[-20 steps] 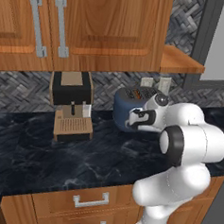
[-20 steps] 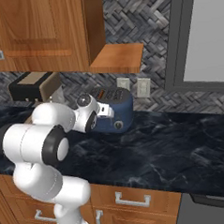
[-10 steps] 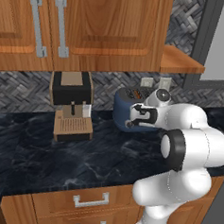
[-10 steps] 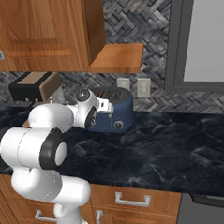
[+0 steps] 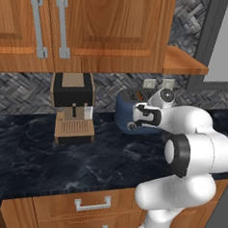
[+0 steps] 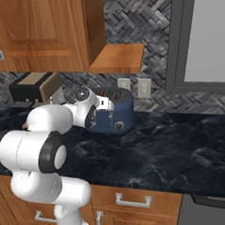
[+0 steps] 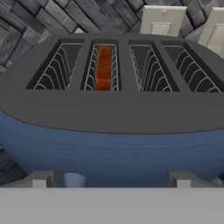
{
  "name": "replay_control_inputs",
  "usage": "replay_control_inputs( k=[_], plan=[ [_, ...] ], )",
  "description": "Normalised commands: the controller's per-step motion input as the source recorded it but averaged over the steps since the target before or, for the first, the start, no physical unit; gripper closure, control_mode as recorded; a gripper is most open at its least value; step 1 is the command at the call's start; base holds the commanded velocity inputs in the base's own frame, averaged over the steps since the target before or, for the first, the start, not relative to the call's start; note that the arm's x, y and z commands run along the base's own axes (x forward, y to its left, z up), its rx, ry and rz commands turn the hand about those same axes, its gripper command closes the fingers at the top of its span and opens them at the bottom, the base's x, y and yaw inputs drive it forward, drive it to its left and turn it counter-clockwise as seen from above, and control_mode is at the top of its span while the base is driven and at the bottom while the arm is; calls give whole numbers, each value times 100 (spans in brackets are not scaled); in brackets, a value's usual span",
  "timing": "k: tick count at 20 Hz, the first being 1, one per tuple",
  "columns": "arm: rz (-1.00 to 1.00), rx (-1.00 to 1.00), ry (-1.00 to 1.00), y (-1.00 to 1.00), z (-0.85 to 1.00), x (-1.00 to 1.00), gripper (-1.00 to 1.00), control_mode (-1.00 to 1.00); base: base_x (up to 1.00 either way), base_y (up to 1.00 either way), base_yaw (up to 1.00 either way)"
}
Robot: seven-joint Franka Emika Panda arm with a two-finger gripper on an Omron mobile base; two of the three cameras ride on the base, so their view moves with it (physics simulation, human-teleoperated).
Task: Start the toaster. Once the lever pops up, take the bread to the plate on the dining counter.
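**Desk:** What is shown, and how far along is the job judged to be?

**Caption writer:** The gripper (image 7: 111,178) is seen with its fingers spread wide and nothing between them, held close against the blue side of the toaster (image 5: 135,112), which stands on the dark marble worktop (image 5: 60,155) at about 3 o'clock from the coffee machine (image 5: 73,108). The bread (image 7: 104,68) is lodged deep in a slot (the second from the left in the hand view), orange-brown in colour. With no glow seen, toasting is not yet judged to be under way; whether the lever has been pressed cannot be confirmed, as the lever itself cannot be made out.

**Desk:** And what is left?

**Caption writer:** By that reading, nearly everything: the toaster is to be started, the pop-up awaited, the slice lifted out, and the carry to the plate made.

**Desk:** Counts?

**Caption writer:** One toaster, four slots (image 7: 153,68) across its top, one slice of bread. Two wall outlets (image 6: 131,87) are seen at 12 o'clock behind the toaster. One coffee machine, and two long handles (image 5: 50,24) on the cabinet doors above it.
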Motion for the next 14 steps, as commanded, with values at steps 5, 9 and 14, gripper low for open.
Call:
replay_control_inputs(
  k=[5,9,14],
  plan=[
    [-1,0,-13,3,7,0,-100,-100,0,0,0],
    [-1,0,-17,1,4,0,-100,-100,0,0,0],
    [-1,0,-14,0,2,0,-100,-100,0,0,0]
  ],
)
